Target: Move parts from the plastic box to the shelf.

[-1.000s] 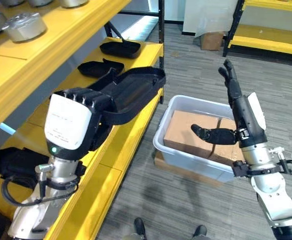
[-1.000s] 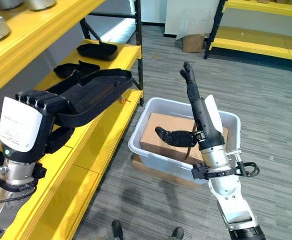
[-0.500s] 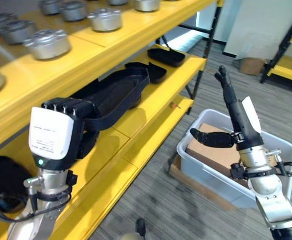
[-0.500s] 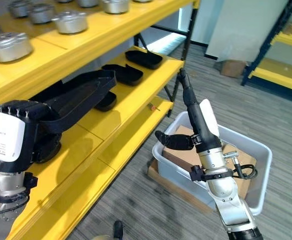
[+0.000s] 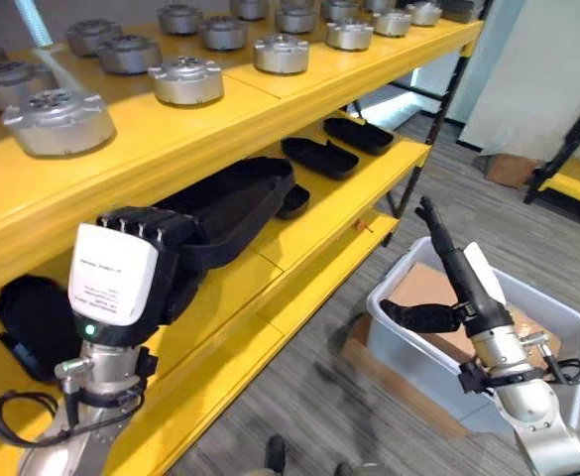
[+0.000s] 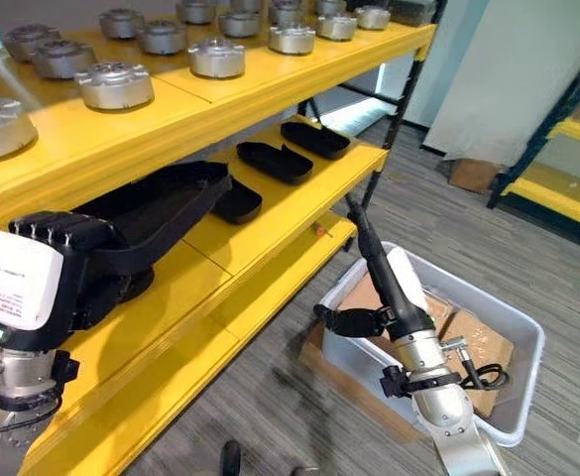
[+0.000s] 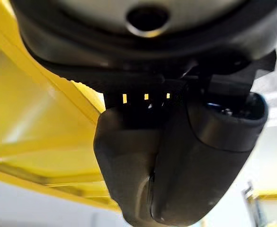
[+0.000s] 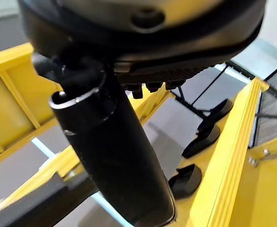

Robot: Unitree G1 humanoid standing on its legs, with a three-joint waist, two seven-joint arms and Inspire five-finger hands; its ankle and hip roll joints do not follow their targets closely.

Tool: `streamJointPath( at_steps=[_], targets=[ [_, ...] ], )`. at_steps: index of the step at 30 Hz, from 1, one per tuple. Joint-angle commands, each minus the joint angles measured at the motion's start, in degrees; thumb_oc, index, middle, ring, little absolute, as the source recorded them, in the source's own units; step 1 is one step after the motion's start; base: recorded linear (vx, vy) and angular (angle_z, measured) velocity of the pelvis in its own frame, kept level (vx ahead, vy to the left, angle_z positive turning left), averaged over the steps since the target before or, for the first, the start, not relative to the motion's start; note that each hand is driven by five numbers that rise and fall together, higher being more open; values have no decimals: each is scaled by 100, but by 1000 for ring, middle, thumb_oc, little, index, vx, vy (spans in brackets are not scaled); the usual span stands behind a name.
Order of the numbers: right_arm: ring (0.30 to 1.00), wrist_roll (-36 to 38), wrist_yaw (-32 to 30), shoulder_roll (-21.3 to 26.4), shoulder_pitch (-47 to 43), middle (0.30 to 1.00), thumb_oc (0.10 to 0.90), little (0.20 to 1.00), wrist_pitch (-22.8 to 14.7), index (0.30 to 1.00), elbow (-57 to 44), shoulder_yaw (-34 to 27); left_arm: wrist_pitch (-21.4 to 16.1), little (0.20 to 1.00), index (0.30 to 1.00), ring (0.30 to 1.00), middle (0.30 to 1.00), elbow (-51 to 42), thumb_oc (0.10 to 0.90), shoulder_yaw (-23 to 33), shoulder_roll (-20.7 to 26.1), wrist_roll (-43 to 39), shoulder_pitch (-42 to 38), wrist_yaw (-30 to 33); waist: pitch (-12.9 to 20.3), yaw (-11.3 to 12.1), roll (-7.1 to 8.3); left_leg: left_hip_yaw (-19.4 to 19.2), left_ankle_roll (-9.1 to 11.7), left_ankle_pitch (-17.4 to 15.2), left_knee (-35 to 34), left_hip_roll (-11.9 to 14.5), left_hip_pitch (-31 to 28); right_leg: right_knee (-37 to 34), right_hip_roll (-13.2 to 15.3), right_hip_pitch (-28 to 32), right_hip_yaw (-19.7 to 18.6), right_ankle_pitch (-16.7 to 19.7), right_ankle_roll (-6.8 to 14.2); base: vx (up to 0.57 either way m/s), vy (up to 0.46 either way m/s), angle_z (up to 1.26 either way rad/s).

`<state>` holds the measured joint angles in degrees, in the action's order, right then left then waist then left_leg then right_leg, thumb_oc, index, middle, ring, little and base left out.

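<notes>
The long black part (image 5: 232, 206) sits gripped in our left robot hand (image 5: 141, 266), fingers curled over its near end, held level with the middle board of the yellow shelf (image 5: 299, 84). Our right robot hand (image 5: 446, 273) is open, fingers straight and thumb out, above the plastic box (image 5: 406, 337) holding brown cartons (image 5: 430, 293). Against half a second ago the whole picture has shifted, so the camera moved: more of the top board with its silver metal parts (image 5: 186, 79) shows now, and the box lies lower right. The right wrist view adds smaller black parts (image 8: 208, 127) on a shelf board; the left wrist view shows the part's dark underside (image 7: 176, 156) against yellow.
</notes>
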<state>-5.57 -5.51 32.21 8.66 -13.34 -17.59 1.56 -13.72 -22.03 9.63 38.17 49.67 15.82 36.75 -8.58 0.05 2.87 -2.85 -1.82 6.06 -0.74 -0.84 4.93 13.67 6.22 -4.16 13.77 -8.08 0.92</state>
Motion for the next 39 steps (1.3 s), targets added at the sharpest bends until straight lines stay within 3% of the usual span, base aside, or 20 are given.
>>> streamJointPath(
  at_steps=[1,2,3,5,7,9,10,11,12,14,15,17,19,21,24,26,30,33,35,39],
  targets=[
    [1000,159,-239,43,-849,1000,900,1000,-538,1000,-380,-247,182,300,300,300,300,-295,400,701,-15,-531,-483,331,403,68,110,-268,200,-317,-408,-76,-545,-871,-188,395,335,590,473,-104,-125,-5],
    [1000,160,-241,48,-851,1000,900,1000,-540,1000,-377,-239,178,300,300,300,300,-301,400,708,-24,-530,-472,329,421,65,99,-270,215,-312,-411,-60,-533,-954,-215,418,336,639,462,-164,-227,5],
    [1000,211,-292,51,-902,1000,900,1000,-542,1000,-404,-255,131,300,300,300,300,-358,400,851,-120,-589,-265,302,471,138,53,-343,324,-180,-413,57,-376,-1487,-237,652,469,810,488,-102,-178,5],
    [1000,223,-287,69,-892,1000,900,1000,-549,1000,-432,-279,109,300,300,300,300,-385,400,877,-132,-603,-223,281,477,144,39,-338,356,-156,-404,76,-360,-1609,-246,732,543,844,486,-86,-131,-4],
    [1000,263,-332,94,-919,1000,900,1000,-575,1000,-445,-295,84,300,300,300,300,-394,400,861,-139,-624,-227,261,384,174,12,-318,423,-83,-252,117,-226,-1706,-234,825,648,870,460,-133,-91,21],
    [1000,254,-421,199,-1020,1000,900,1000,-629,1000,-476,-347,27,300,300,300,300,-405,400,772,-155,-687,-318,241,125,242,-63,-349,651,-6,375,255,273,-1847,-134,940,936,881,406,-274,-69,80],
    [1000,231,-571,244,-1115,1000,900,1000,-641,1000,-444,-385,61,300,300,300,300,-373,400,691,-168,-749,-472,265,78,92,-58,-929,756,-43,725,602,390,-1825,-14,883,1188,938,407,-247,35,126],
    [1000,154,-620,234,-1159,1000,900,1000,-638,1000,-410,-297,3,300,300,300,300,-398,400,711,-171,-766,-474,316,106,68,-48,-1110,818,-294,924,1029,115,-1814,118,821,1258,1008,391,-169,106,155],
    [1000,159,-594,248,-1118,1000,900,1000,-650,1000,-436,-311,8,300,300,300,300,-380,400,714,-203,-785,-429,354,117,45,-1,-1006,873,-362,1121,1354,-54,-1770,234,832,1333,1032,383,-89,139,107],
    [1000,273,-555,272,-1070,1000,900,1000,-644,1000,-435,-326,29,300,300,300,300,-376,400,694,-236,-860,-459,350,142,-46,-50,-1074,1001,-93,1136,1937,-281,-1635,362,762,1561,1010,410,-68,195,68],
    [1000,344,-633,282,-1035,1000,900,1000,-625,1000,-376,-380,30,300,300,300,300,-373,400,662,-232,-900,-482,380,216,-140,-174,-1150,1167,313,863,2344,-572,-1513,409,707,1758,969,425,5,284,75],
    [1000,291,-717,325,-1002,1000,900,1000,-617,1000,-359,-460,32,300,300,300,300,-359,400,664,-235,-923,-494,380,304,-172,-289,-1029,1361,619,569,2632,-748,-1409,465,737,1796,866,500,50,223,85],
    [1000,325,-735,321,-965,1000,900,1000,-615,1000,-326,-499,26,300,300,300,300,-357,400,666,-247,-954,-486,366,356,-196,-354,-907,1425,687,352,2676,-834,-1306,471,759,1864,783,520,30,121,53],
    [1000,308,-804,325,-928,1000,900,1000,-626,1000,-318,-569,26,300,300,300,300,-364,400,659,-230,-986,-529,363,402,-182,-398,-846,1487,724,85,2652,-787,-1168,566,790,1967,767,558,38,197,51],
    [1000,269,-822,276,-829,1000,900,1000,-622,1000,-295,-646,24,300,300,300,300,-355,400,453,-150,-986,-674,300,454,-126,-355,-734,1361,162,-231,2258,-779,-908,880,868,2147,866,681,51,240,96],
    [1000,256,-806,246,-818,1000,900,1000,-613,1000,-292,-644,29,300,300,300,300,-342,400,410,-110,-979,-699,291,463,-111,-316,-698,1297,36,-278,2101,-810,-864,1011,910,2196,910,751,46,164,64],
    [1000,77,-744,100,-813,1000,900,1000,-491,1000,-198,-534,57,300,300,300,300,-256,400,400,11,-1001,-700,280,477,19,-117,-607,1024,-359,-357,1527,-889,-806,1463,1032,2303,1176,1041,74,233,60],
    [1000,-12,-732,32,-839,1000,900,1000,-436,1000,-175,-491,86,300,300,300,300,-242,400,427,33,-974,-694,301,479,54,-17,-600,897,-492,-365,1306,-925,-802,1637,1056,2286,1303,1157,44,155,15],
    [1000,-116,-731,-40,-859,1000,900,1000,-373,1000,-164,-467,112,300,300,300,300,-215,400,463,38,-985,-676,305,493,120,105,-586,728,-646,-379,992,-941,-779,1890,1063,2284,1595,1332,76,228,4],
    [1000,-255,-726,-161,-908,1000,900,1000,-325,1000,-144,-341,150,300,300,300,300,-186,400,506,15,-931,-570,337,479,154,189,-630,496,-828,-391,613,-1040,-750,2143,987,2176,1891,1369,58,188,0]
  ],
)
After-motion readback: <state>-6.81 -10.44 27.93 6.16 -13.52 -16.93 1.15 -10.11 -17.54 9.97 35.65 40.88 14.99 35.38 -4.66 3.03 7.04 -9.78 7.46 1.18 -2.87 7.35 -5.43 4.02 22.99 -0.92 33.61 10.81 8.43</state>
